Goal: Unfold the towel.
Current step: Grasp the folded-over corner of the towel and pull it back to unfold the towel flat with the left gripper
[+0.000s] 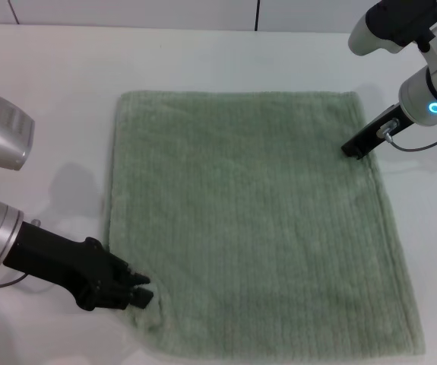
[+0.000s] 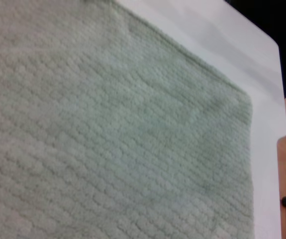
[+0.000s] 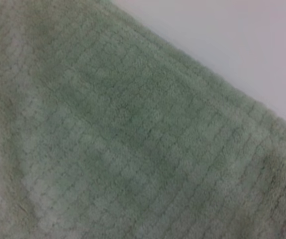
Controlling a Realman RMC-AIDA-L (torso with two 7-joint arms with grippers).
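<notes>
Nearest the robot, the left end effector (image 1: 144,293) sits low on the worktop (image 1: 51,114) at the towel's (image 1: 256,220) near-left corner. Its dark fingers look pinched on the hem there, where the cloth is slightly rumpled, though the grip is partly hidden, so this is a judgement. Holding that corner makes sense as an anchor or pull point for spreading the cloth.

The towel lies spread nearly flat as a single layer across the middle of the worktop, so the unfolding looks almost complete.

Farther off, the right end effector (image 1: 357,146) touches down at the far-right edge, likely pinning that side. I cannot tell whether it is open or closed.
</notes>
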